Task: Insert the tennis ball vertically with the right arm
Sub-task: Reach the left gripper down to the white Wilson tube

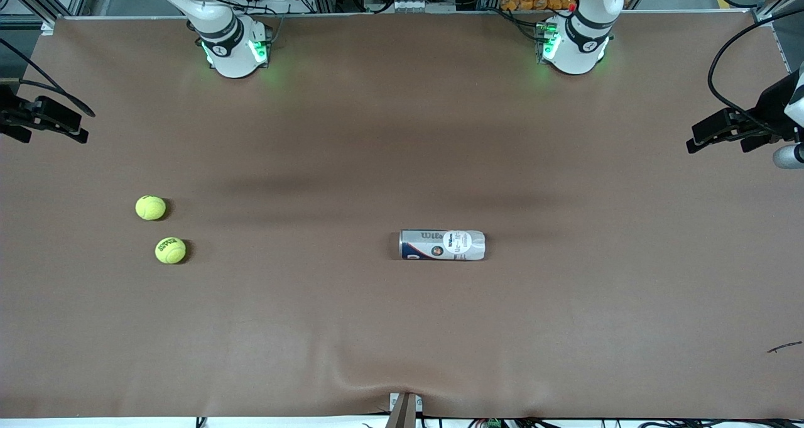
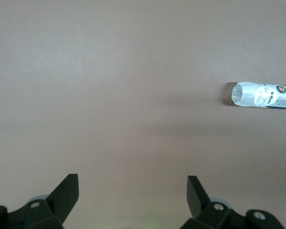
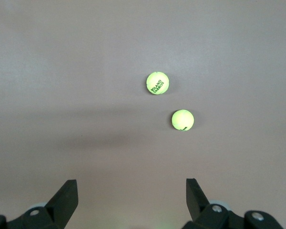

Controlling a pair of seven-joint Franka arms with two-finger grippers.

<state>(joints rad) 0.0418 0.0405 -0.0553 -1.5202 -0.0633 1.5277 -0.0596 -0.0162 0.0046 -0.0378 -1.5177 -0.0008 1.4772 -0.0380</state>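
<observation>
Two yellow-green tennis balls lie on the brown table toward the right arm's end. The plain ball [image 1: 151, 207] [image 3: 182, 119] is farther from the front camera than the printed ball [image 1: 170, 250] [image 3: 158, 83]. A white and silver ball can [image 1: 442, 245] [image 2: 264, 95] lies on its side near the table's middle. The right arm [image 1: 229, 44] rises out of the front view. My right gripper [image 3: 132, 186] hangs open and empty, high over bare table short of the balls. My left gripper [image 2: 133, 183] waits open and empty, high over bare table beside the can.
The left arm's base [image 1: 575, 44] stands at the table's back edge. Black devices with cables reach in at both ends of the table [image 1: 44, 119] [image 1: 747, 126]. A small bracket [image 1: 404, 409] sits at the table's edge nearest the front camera.
</observation>
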